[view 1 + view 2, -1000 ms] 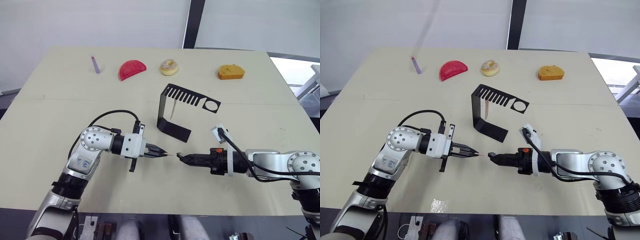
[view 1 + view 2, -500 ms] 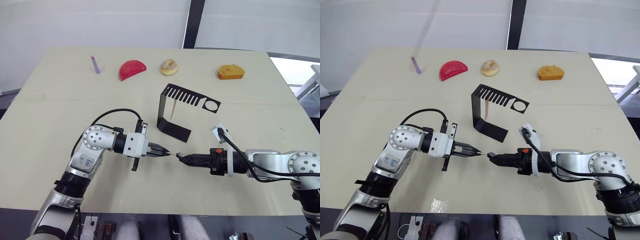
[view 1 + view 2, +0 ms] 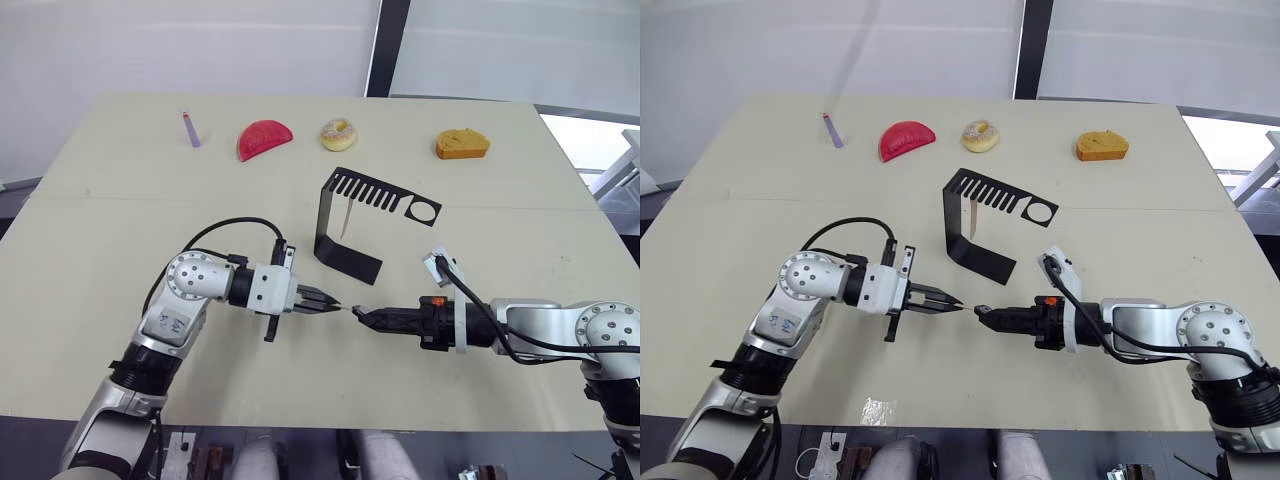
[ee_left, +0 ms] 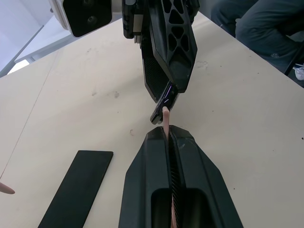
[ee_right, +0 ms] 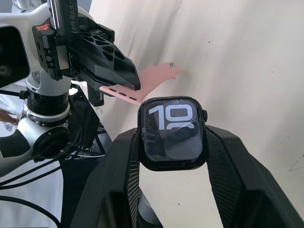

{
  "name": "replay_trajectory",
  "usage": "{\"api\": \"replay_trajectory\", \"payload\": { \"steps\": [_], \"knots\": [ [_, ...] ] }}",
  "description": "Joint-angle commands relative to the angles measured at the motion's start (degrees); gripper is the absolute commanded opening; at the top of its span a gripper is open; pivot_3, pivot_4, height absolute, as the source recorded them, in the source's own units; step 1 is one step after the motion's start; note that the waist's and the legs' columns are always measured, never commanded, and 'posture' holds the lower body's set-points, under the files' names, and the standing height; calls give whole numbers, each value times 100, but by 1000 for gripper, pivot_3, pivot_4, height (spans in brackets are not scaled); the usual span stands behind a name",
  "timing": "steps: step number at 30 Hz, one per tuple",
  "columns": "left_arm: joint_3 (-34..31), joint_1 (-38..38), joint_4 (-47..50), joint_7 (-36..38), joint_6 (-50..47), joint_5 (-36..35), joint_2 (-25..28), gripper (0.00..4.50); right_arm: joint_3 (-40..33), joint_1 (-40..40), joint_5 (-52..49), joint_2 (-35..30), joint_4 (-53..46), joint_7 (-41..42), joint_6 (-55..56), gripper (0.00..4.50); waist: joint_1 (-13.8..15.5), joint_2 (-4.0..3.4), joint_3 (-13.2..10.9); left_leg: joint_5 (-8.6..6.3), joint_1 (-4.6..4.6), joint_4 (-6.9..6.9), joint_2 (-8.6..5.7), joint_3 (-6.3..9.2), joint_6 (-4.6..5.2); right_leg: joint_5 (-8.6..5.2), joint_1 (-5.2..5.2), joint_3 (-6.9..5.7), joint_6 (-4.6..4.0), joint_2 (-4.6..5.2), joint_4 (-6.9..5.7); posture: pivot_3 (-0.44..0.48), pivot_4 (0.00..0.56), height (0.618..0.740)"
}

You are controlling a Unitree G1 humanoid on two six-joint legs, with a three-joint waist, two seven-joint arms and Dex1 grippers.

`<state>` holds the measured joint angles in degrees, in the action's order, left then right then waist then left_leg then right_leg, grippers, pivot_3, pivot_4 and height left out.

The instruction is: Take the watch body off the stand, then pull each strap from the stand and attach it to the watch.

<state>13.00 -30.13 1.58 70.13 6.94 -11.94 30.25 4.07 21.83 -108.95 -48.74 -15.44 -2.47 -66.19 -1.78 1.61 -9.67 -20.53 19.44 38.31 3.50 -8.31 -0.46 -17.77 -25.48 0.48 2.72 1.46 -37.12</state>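
Joining first strap [image 5: 142, 88], pinched in left gripper [image 3: 326, 303], to watch body [image 5: 172, 133] clamped by right gripper [image 3: 363, 314]; next, likely seat strap end into case slot.

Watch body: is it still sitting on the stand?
No, the watch body is clamped in the right gripper, away from the stand, facing the strap in the left gripper.
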Motion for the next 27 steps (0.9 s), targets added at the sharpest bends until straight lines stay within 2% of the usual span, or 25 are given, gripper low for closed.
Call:
{"api": "replay_trajectory", "payload": {
  "steps": [1,27],
  "knots": [
    [41,-56,103,-50,32,17,-17,0,-16,58,-240,-78,-219,-21,105,1493,0,0,0,0,0,0,0,0,0,0,0,0,0,0,0,0,150,737],
    [200,-124,168,-167,-16,141,-283,0,146,221,-258,-35,-246,-274,118,1493,1,0,0,0,0,1,0,0,0,0,0,0,0,0,0,0,150,737]
  ]
}}
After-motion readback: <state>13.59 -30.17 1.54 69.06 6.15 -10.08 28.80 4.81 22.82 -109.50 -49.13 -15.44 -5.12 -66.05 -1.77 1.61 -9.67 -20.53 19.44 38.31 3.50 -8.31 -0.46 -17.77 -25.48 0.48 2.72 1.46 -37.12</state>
